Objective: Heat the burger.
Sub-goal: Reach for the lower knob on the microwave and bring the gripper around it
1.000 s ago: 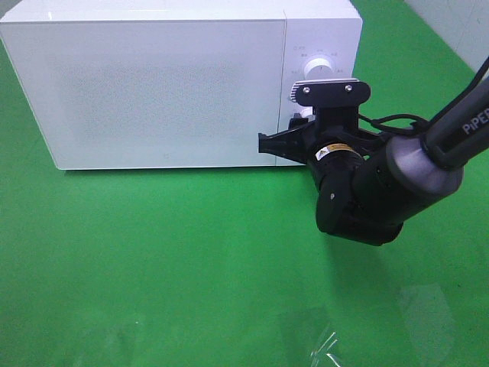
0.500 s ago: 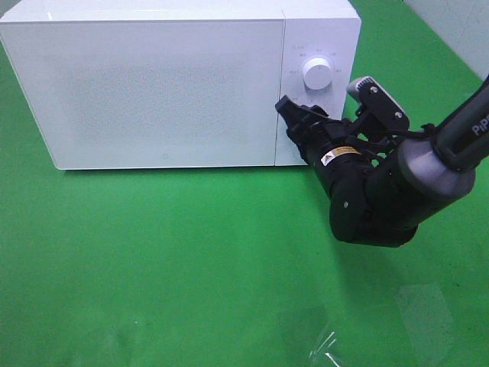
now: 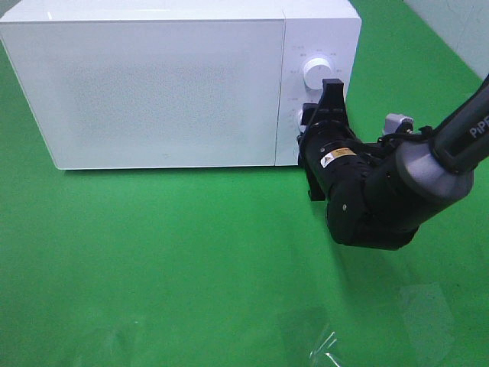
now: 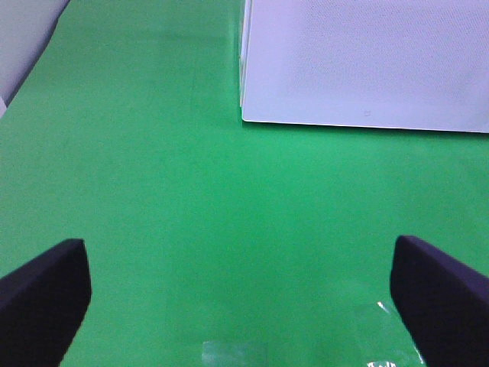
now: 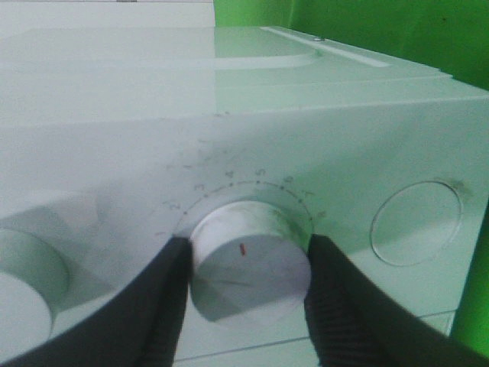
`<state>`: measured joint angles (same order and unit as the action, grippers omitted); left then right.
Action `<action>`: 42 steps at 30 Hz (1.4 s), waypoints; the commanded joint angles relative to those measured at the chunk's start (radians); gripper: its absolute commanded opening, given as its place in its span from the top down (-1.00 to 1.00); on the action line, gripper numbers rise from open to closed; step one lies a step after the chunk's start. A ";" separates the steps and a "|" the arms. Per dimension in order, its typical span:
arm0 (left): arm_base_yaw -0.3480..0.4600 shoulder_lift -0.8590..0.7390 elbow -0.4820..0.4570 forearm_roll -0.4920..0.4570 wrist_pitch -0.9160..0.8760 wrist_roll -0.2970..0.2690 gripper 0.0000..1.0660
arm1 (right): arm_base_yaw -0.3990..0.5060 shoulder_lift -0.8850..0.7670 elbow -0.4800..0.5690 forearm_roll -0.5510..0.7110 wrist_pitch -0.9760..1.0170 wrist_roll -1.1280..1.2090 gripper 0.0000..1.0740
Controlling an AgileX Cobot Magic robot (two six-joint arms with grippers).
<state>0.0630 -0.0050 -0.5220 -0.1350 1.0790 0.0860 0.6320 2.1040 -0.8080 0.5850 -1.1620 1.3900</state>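
A white boxy microwave oven stands at the back of the green table cover, its door shut flush. The burger shows in none of the views, so where it lies cannot be told.

The right gripper is up against the oven's control panel, turned so that one black finger stands above the other in the high view. Its two ribbed fingers press on opposite sides of the lower round white dial — a closed hold on the knob. The dial carries a small red mark on its face, and a ring of printed numbers runs around it. The upper white dial sits free, just above the gripper.

The left gripper hangs over bare green cover, near the oven's front corner but well clear of it — its dark fingers are spread wide and hold nothing. A scrap of clear plastic film lies on the cover near it.
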 commanded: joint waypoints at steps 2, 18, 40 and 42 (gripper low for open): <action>0.000 -0.016 0.003 -0.002 -0.009 0.001 -0.88 | 0.008 -0.021 -0.054 -0.145 -0.062 0.028 1.00; 0.000 -0.016 0.003 -0.002 -0.009 0.001 -0.88 | 0.008 -0.021 -0.054 -0.042 -0.052 -0.024 0.70; 0.000 -0.016 0.003 -0.002 -0.009 0.001 -0.88 | 0.008 -0.131 -0.002 0.008 0.173 -0.271 -0.21; 0.000 -0.016 0.003 -0.002 -0.009 0.001 -0.88 | 0.008 -0.143 0.008 0.008 0.193 -0.296 -0.21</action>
<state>0.0630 -0.0050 -0.5220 -0.1350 1.0790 0.0860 0.6500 1.9940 -0.8100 0.6010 -0.9810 1.1530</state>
